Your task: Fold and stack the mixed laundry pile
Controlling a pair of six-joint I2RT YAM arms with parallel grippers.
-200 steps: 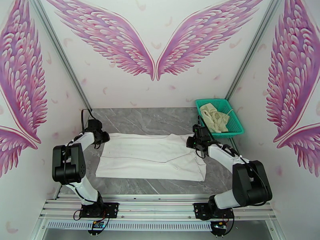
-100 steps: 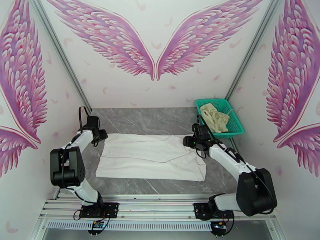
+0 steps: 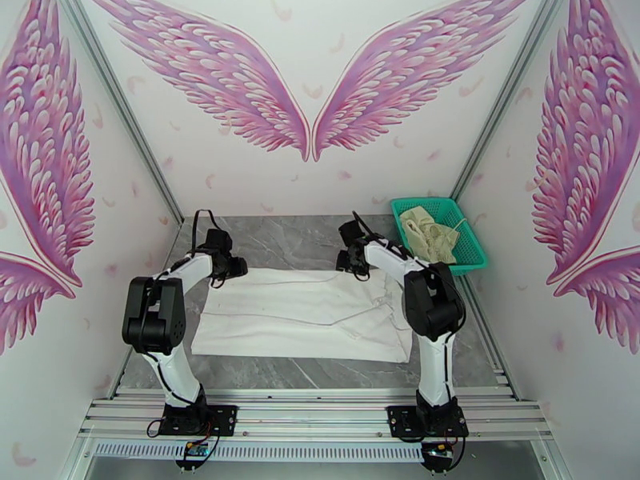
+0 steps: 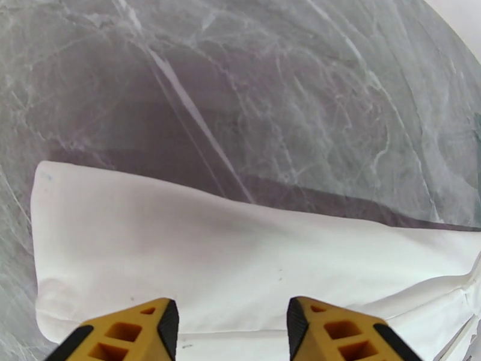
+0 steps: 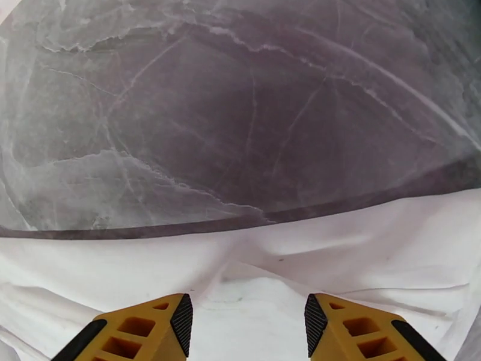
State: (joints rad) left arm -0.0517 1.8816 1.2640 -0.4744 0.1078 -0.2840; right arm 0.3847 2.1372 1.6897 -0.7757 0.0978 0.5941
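Both arms have swung inward over the last second. The left gripper (image 3: pixel 234 268) has left the far-left corner and the right gripper (image 3: pixel 350 261) has left the right side. Both now sit at the far edge of the large white cloth garment (image 3: pixel 296 314). The white garment is right under both sets of fingers, spread flat, roughly rectangular, creased at its right end. Both jaws are apart and hold nothing. The cream-beige garment (image 3: pixel 429 234) lies crumpled in the teal plastic mesh basket (image 3: pixel 406 205), right of the right gripper.
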